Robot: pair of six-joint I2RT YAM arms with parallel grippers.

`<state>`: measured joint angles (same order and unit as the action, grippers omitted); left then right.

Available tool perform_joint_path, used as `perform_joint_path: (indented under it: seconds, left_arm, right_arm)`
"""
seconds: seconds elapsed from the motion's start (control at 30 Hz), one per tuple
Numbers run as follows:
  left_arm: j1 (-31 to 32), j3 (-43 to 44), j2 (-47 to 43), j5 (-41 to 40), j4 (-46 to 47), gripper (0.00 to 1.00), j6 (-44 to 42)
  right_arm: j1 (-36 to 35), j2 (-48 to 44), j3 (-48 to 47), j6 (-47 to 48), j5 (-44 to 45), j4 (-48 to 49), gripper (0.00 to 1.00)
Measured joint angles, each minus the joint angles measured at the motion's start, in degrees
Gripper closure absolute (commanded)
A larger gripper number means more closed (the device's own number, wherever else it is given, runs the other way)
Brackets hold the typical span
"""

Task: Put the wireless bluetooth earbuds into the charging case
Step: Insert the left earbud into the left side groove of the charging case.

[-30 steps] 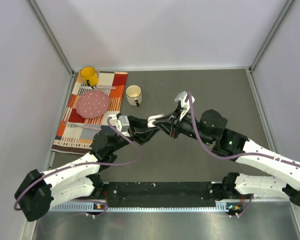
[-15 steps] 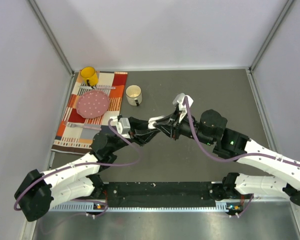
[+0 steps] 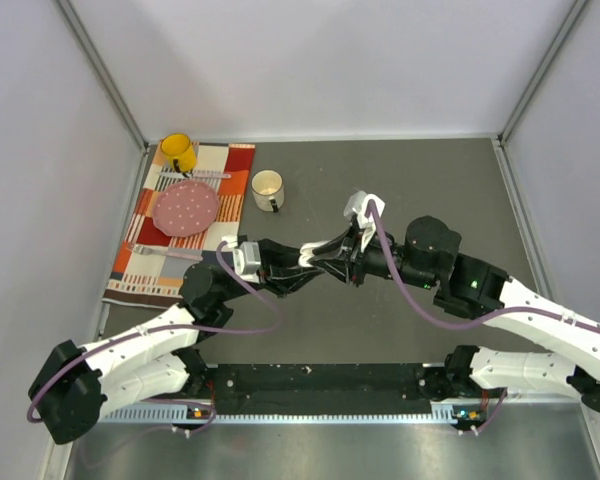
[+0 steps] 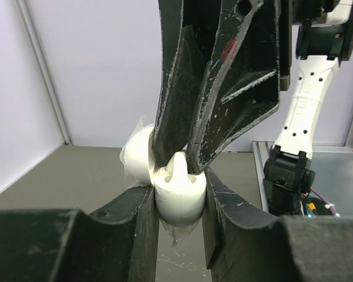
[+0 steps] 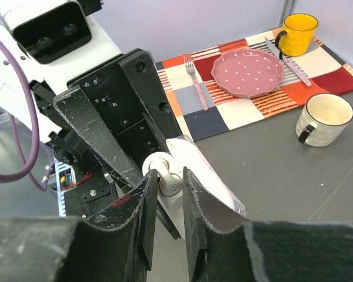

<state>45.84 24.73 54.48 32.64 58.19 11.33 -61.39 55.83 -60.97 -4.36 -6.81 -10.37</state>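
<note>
the tiny glossy earbud (image 4: 179, 165), light and slippery, best pinched by its stem, sits in the charging case (image 4: 177, 200) clamped in the left fingers (image 4: 135, 226); the right fingers (image 5: 215, 205) stand narrow about it, grip unclear.

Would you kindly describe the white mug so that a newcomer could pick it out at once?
Find the checked placemat at the far left of the table. Just off its right edge, on bare grey tabletop, stands the white mug. Unlike the yellow mug on the mat's far corner, it is cream with a dark handle.
</note>
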Motion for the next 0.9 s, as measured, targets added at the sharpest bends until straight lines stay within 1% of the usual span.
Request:
perform_joint_path:
  seconds: [0.1,0.13,0.17,0.3,0.33,0.4,0.53,0.6,0.7,0.73,0.77,0.83,0.9]
  left_arm:
    - [0.0,0.31,0.0,1.2,-0.15,1.0,0.52]
    - [0.0,0.37,0.0,1.49,-0.17,1.0,0.57]
    - [0.0,0.44,0.0,1.75,-0.2,1.0,0.61]
    - [0.02,0.48,0.0,1.77,-0.87,1.0,0.52]
    - [0.02,0.48,0.0,1.53,-1.25,1.0,0.48]
    - [0.07,0.48,-0.02,0.83,-1.53,1.0,0.31]
    - [0.09,0.48,-0.94,-0.42,-1.6,1.0,-0.33]
    - [0.24,0.39,-1.57,-0.57,-1.6,1.0,-0.61]
    - [0.5,0.24,-2.25,-0.81,-1.62,1.0,-1.03]
    - [0.5,0.22,-2.36,-0.96,-1.64,1.0,-1.18]
    - [0.5,0.2,-2.47,-1.07,-1.7,1.0,-1.31]
    - [0.52,0.13,-2.67,-1.51,-1.75,1.0,-1.68]
    - [0.5,0.07,-3.04,-2.05,-1.9,1.0,-2.03]
  right_arm:
    - [0.0,0.07,-0.87,0.66,-1.14,-1.38,0.78]
    - [0.0,0.15,-1.25,0.83,-1.46,-1.92,0.72]
    - [0.0,0.22,-1.55,0.92,-1.68,-2.36,0.7]
    - [-0.02,0.15,-1.81,0.85,-2.56,-3.23,0.63]
    - [-0.02,0.07,-1.81,0.79,-2.49,-3.48,0.6]
    - [-0.02,-0.31,-1.81,0.7,-2.19,-3.96,0.56]
    - [-0.02,-3.23,-1.79,0.35,-0.52,-4.37,0.51]
    - [0.02,-5.62,-1.79,0.28,1.05,-3.8,0.49]
    - [0.11,-9.4,-1.79,0.17,4.72,-2.67,0.42]
    - [0.42,-10.64,-1.79,-0.17,7.19,-2.47,0.37]
    - [0.85,-10.95,-1.79,-0.22,7.87,-2.49,0.33]
    - [3.98,-12.0,-2.25,-2.19,13.09,-3.93,0.29]
    - [10.05,-11.93,-2.93,-5.11,16.61,-6.03,0.24]
